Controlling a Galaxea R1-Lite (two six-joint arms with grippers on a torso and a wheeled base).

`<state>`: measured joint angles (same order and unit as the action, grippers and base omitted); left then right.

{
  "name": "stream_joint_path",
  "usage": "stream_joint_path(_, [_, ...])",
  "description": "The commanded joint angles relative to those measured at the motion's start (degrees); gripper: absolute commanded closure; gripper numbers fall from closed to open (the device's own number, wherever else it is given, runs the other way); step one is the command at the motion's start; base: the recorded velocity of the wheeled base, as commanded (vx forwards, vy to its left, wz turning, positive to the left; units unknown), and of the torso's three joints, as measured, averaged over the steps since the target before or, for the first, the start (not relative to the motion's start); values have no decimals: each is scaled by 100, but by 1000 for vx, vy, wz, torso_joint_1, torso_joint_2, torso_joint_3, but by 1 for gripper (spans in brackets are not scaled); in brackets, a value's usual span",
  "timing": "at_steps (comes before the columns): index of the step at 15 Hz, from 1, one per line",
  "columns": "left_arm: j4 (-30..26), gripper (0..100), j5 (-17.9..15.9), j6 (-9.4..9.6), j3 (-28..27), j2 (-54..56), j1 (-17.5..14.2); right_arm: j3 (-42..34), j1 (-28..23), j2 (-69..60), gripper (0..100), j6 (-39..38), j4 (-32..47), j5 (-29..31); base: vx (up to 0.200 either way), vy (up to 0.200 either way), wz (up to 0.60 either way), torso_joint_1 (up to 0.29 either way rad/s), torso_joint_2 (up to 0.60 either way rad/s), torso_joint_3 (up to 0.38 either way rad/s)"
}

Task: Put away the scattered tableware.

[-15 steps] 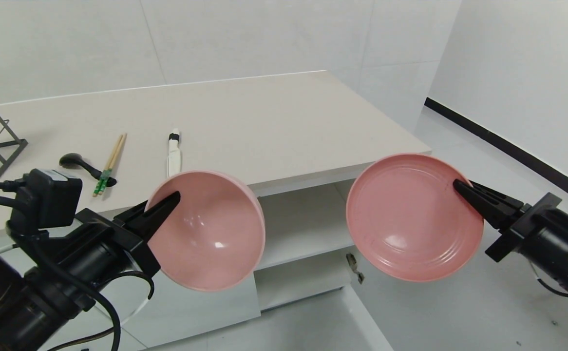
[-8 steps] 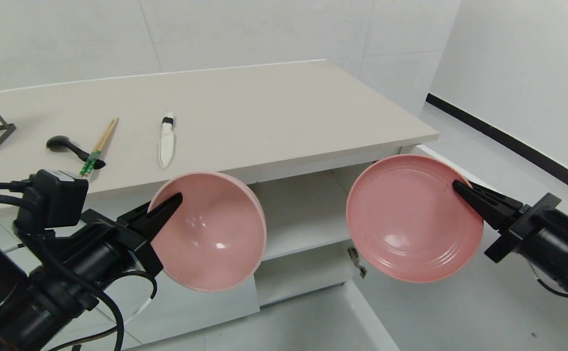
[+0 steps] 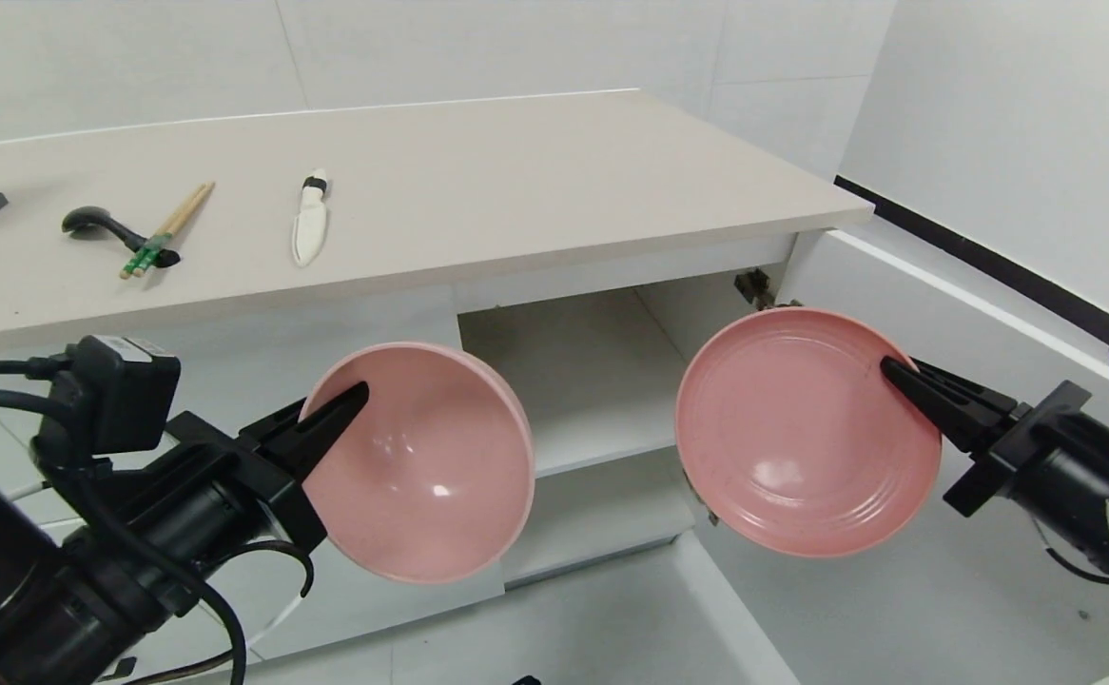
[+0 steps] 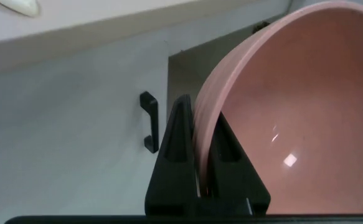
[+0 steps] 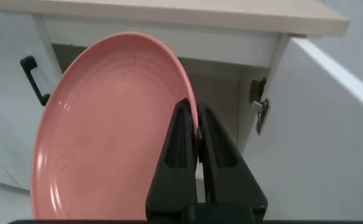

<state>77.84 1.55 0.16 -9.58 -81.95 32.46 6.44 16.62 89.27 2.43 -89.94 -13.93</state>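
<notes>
A pink bowl (image 3: 421, 466) is held on edge below the table's (image 3: 516, 181) front edge, its rim pinched by the left hand (image 3: 359, 388). A pink plate (image 3: 802, 433) is pinched likewise by the right hand (image 3: 887, 363). A black spoon (image 3: 103, 225), green-tipped chopsticks (image 3: 165, 231) lying across its handle, and a white knife (image 3: 310, 221) lie near the table's front-left edge.

Bright, even light, small glare spots on the pink bowl (image 3: 431, 476) (soft shadow inside the cabinet (image 3: 573, 381))

Bowl (image 3: 431, 476): pink, glossy, smooth, plastic-looking. Plate (image 3: 792, 438): pink, satin sheen, concentric ridges, fine specks. Countertop (image 3: 516, 181): beige, matt. Chopsticks (image 3: 169, 228), ten o'clock: wood.
</notes>
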Motion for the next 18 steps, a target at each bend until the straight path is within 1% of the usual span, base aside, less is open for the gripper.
stream_joint_path(1, [3,100,-5,19,53,21,67,-2,8,117,100,4,-6,-4,0,0,0,-261,359,110])
stream_joint_path(2, [3,100,3,98,97,29,129,-37,8,161,100,4,-6,-4,0,0,0,-232,281,119])
stream_joint_path(5, [83,100,-5,432,352,21,375,-81,52,310,100,12,-6,5,0,0,0,-82,263,95])
stream_joint_path(7, [100,100,-5,643,440,3,384,-90,61,310,100,4,-6,5,0,200,0,-7,173,39])
stream_joint_path(8, [100,100,-14,670,440,-23,384,-90,87,310,100,4,-6,5,0,200,0,-12,56,51])
stream_joint_path(10, [109,100,-14,678,492,-23,384,-108,105,363,100,4,-6,5,0,0,0,0,0,0])
stream_joint_path(13, [109,100,-137,705,536,-32,384,-125,105,442,100,4,-6,5,0,0,0,-1,2,19])
stream_joint_path(16, [109,100,-172,714,554,-41,392,-108,61,583,100,4,-6,5,0,0,0,0,0,0])
stream_joint_path(17, [100,100,-199,714,571,-41,357,-108,61,706,100,4,-6,5,0,0,0,0,0,0])
stream_joint_path(18, [56,100,-269,705,624,-41,287,-116,105,873,100,4,-6,5,200,0,0,2,2,12])
